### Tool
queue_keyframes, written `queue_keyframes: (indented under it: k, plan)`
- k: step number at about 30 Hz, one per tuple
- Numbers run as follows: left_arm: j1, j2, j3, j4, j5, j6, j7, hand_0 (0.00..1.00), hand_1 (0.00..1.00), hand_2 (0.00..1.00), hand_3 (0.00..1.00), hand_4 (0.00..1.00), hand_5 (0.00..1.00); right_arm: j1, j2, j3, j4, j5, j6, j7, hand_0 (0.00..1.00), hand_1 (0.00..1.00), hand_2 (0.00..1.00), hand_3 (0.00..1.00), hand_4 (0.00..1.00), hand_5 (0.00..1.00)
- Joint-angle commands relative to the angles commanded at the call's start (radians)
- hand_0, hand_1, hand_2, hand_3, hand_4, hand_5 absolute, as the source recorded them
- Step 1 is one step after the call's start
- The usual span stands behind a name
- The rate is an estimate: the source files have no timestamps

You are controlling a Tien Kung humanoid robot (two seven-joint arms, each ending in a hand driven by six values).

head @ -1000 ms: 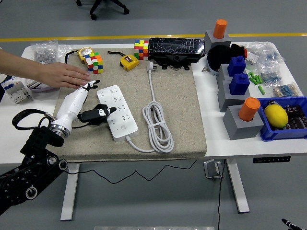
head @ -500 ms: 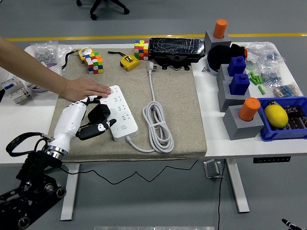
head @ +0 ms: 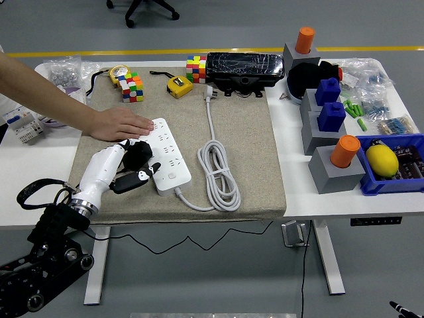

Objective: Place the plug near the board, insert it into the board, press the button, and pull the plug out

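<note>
Left robot hand [head: 132, 162]: white shell, black fingers curled about a black plug [head: 138, 154], held at the left long edge of the white power strip [head: 163, 156], above no socket that can be confirmed. Right robot hand: out of view but for a fingertip at the bottom right corner. Person's hand [head: 122, 124]: flat on the far end of the power strip, touching it, just beyond the robot hand. Risks, as judged: fingers of the two hands meeting on the approach; the power strip sliding on the grey mat [head: 245, 139] if the person lets go; prongs missing the slots, since the plug's orientation is hidden. Nearby: coiled white cable [head: 215, 169] to the right, Rubik's cube [head: 131, 87] and yellow tape measure [head: 178, 85] toward the far edge, none blocking.
</note>
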Motion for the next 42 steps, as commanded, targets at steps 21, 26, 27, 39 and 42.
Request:
queue_keyframes:
  k: [21, 26, 27, 39, 42]
  plan:
    - [-0.076, -0.032, 0.059, 0.019, -0.018, -0.04, -0.012, 0.727, 0.745, 0.708, 0.715, 0.811, 0.683, 0.0, 0.004, 0.009, 0.001, 0.001, 0.001, 0.0, 0.648, 0.643, 0.62, 0.547, 0.977, 0.545]
    - [-0.086, -0.04, 0.062, 0.016, -0.015, -0.04, -0.011, 0.724, 0.746, 0.709, 0.715, 0.811, 0.686, 0.002, 0.004, 0.011, 0.002, 0.001, 0.001, 0.0, 0.648, 0.643, 0.62, 0.547, 0.977, 0.545]
    - [-0.087, -0.04, 0.062, 0.015, -0.015, -0.04, -0.011, 0.724, 0.746, 0.709, 0.715, 0.811, 0.686, 0.002, 0.004, 0.011, 0.002, 0.001, 0.001, 0.0, 0.648, 0.643, 0.62, 0.547, 0.977, 0.545]
    - [-0.058, -0.017, 0.031, -0.121, -0.015, 0.006, -0.064, 0.715, 0.73, 0.699, 0.705, 0.807, 0.682, 0.0, 0.005, 0.012, 0.002, 0.0, -0.001, 0.002, 0.648, 0.643, 0.62, 0.547, 0.977, 0.546]
    - [-0.048, -0.007, 0.023, -0.189, -0.009, -0.028, -0.052, 0.626, 0.651, 0.639, 0.704, 0.806, 0.671, 0.001, 0.005, 0.012, 0.003, 0.0, -0.001, 0.002, 0.649, 0.643, 0.62, 0.548, 0.978, 0.546]
